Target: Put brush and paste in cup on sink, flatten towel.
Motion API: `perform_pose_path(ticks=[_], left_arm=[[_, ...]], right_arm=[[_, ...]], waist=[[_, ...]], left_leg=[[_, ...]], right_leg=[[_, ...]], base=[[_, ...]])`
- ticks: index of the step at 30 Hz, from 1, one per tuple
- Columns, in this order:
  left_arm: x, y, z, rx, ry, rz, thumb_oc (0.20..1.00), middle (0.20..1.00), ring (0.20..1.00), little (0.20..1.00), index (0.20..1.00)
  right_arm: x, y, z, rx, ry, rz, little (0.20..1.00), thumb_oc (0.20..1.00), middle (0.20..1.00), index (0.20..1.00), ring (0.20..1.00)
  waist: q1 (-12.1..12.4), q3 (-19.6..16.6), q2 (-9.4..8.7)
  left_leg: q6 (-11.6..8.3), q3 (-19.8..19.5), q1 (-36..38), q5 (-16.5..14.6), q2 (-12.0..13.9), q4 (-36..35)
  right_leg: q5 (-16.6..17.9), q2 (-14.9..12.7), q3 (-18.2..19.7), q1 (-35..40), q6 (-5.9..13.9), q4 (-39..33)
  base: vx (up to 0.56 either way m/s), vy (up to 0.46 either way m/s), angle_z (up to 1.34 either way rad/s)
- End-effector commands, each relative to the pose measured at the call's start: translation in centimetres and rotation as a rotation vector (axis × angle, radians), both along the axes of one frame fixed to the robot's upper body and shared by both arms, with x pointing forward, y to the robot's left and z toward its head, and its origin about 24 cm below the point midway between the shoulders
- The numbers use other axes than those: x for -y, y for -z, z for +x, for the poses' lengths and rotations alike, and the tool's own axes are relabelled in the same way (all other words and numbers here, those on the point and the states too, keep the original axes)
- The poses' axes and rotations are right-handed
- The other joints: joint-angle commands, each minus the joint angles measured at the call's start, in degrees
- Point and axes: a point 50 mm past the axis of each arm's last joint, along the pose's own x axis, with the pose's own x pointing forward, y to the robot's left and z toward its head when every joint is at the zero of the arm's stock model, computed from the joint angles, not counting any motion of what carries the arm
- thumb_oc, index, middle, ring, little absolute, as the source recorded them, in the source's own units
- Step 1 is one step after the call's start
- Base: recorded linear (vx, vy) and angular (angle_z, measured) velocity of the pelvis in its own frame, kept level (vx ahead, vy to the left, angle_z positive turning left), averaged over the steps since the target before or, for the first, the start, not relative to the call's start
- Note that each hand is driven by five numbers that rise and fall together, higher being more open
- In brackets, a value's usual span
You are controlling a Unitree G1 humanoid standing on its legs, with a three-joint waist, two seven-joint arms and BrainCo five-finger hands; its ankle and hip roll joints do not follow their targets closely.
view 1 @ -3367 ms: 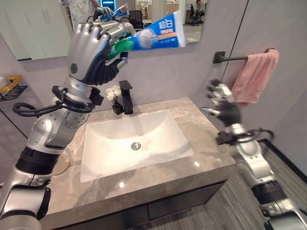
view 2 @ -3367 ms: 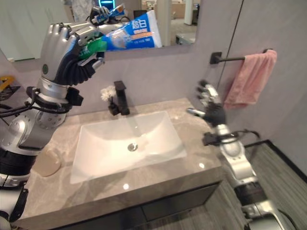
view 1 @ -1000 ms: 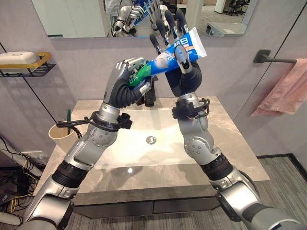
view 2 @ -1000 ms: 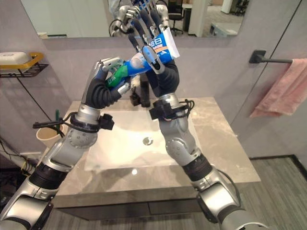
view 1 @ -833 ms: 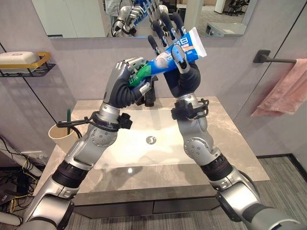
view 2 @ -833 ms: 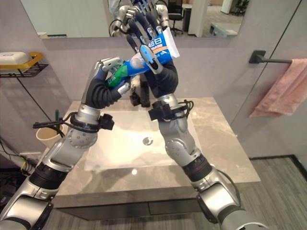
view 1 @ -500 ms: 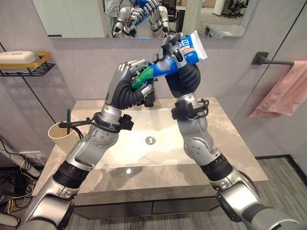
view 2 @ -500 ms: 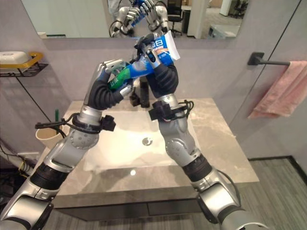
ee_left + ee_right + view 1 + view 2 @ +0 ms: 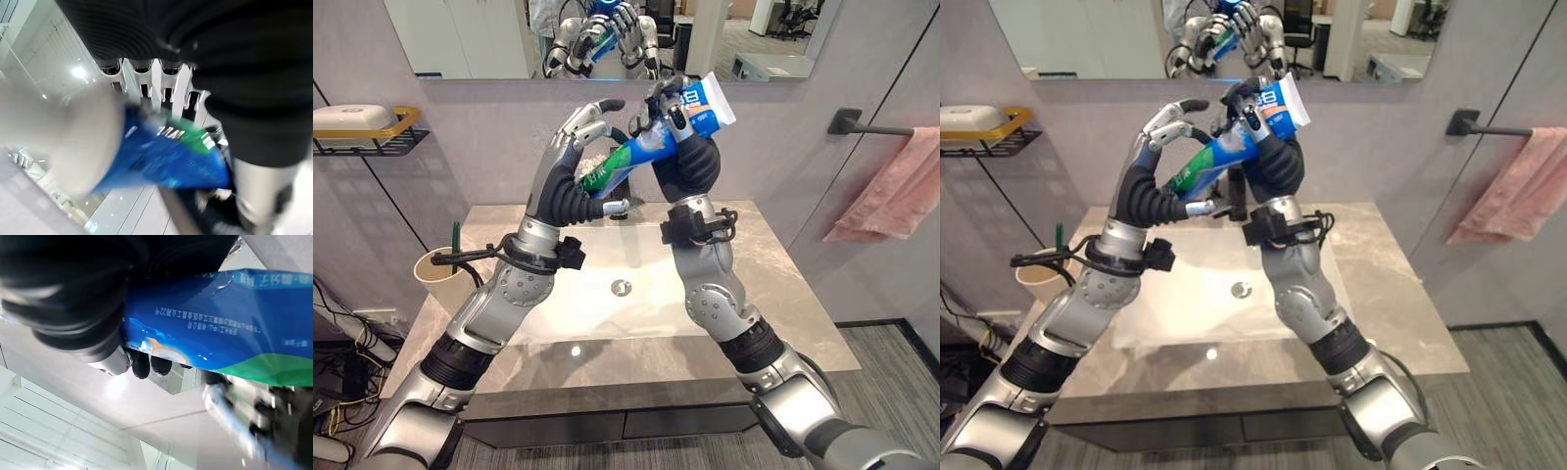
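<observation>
Left eye view: a grey marble vanity top point(image 9: 783, 294) with a white rectangular sink basin point(image 9: 636, 294) set into it is seen below a wide wall mirror point(image 9: 489, 39). A pink towel point(image 9: 886, 196) is seen hanging bunched from a black wall rail point(image 9: 871, 125) at the right. Above the basin, both arms are raised. The blue-and-green toothpaste tube point(image 9: 656, 142) is held tilted, white crimped end uppermost, with the fingers of the right hand point(image 9: 690, 162) curled round its upper part. The left hand point(image 9: 570, 171) is placed beside the tube's green lower end, its fingers open but still bent. A beige cup point(image 9: 435, 277) stands on the counter's left edge, and a green toothbrush point(image 9: 455, 235) is seen upright in it. A wire shelf with a yellow rim point(image 9: 362, 132) is fixed to the left wall. A black faucet point(image 9: 1237, 196) is partly hidden behind the arms.
</observation>
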Motion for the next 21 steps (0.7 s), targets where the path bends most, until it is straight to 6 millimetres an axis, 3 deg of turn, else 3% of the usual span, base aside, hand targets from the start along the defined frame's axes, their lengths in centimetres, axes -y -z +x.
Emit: perform_pose_path(ticks=[1, 6, 12, 13, 14, 21], left_arm=[[-1.0, -1.5, -0.5, 0.069, 0.009, -0.088, 1.0, 1.0, 1.0, 1.0, 1.0], [-2.1, -1.3, -1.1, 0.086, -0.031, -0.121, 1.0, 1.0, 1.0, 1.0, 1.0], [-4.9, -0.9, -2.5, 0.11, -0.131, -0.115, 1.0, 1.0, 1.0, 1.0, 1.0], [-6.3, -0.8, -3.4, 0.131, -0.177, -0.113, 1.0, 1.0, 1.0, 1.0, 1.0], [-6.3, -0.8, -3.5, 0.13, -0.178, -0.113, 1.0, 1.0, 1.0, 1.0, 1.0], [-14.6, 2.0, -5.9, 0.044, -0.525, -0.203, 1.0, 1.0, 1.0, 1.0, 1.0]], right_arm=[[1.7, -2.9, -0.3, 0.111, 0.085, 0.141, 0.2, 0.2, 0.2, 0.2, 0.2], [2.4, -3.4, -0.2, 0.12, 0.149, 0.181, 0.2, 0.2, 0.2, 0.2, 0.2], [3.6, -3.9, 0.0, 0.148, 0.215, 0.167, 0.2, 0.2, 0.2, 0.2, 0.2], [4.3, -4.2, 0.0, 0.165, 0.253, 0.162, 0.2, 0.2, 0.2, 0.2, 0.2], [4.3, -4.2, -0.1, 0.164, 0.252, 0.161, 0.2, 0.2, 0.2, 0.2, 0.2], [7.0, -5.2, 0.0, 0.214, 0.393, 0.139, 0.2, 0.2, 0.2, 0.2, 0.2]], waist=[[0.99, -1.35, -1.91], [1.94, -0.79, -1.87], [3.86, -0.18, -1.95], [5.17, 0.21, -2.04], [5.0, 0.17, -2.03], [11.62, 1.67, -2.87]], left_leg=[[-2.24, -0.72, 0.73, 0.14, 2.84, 0.31], [-2.23, -1.89, 0.31, 0.23, 2.65, 0.31], [-2.24, -3.18, -0.43, 0.44, 2.31, 0.31], [-2.28, -3.94, -0.96, 0.64, 2.16, 0.31], [-2.28, -3.99, -0.96, 0.65, 2.14, 0.31], [-2.38, -9.18, -4.43, 1.64, 0.4, 0.31]], right_leg=[[6.96, -6.69, -0.91, 0.17, 4.39, -0.13], [6.78, -6.95, -1.81, 0.77, 4.37, -0.13], [6.6, -7.28, -2.91, 1.27, 4.25, -0.13], [6.49, -7.51, -3.67, 1.49, 4.21, -0.13], [6.47, -7.52, -3.73, 1.52, 4.21, -0.13], [6.38, -8.79, -9.29, 3.45, 4.53, -0.13]], base=[[0.0, 0.005, 0.07], [0.0, -0.001, 0.11], [0.0, 0.002, 0.13], [-0.01, 0.004, 0.15], [-0.01, 0.009, 0.12], [-0.01, 0.003, 0.4]])
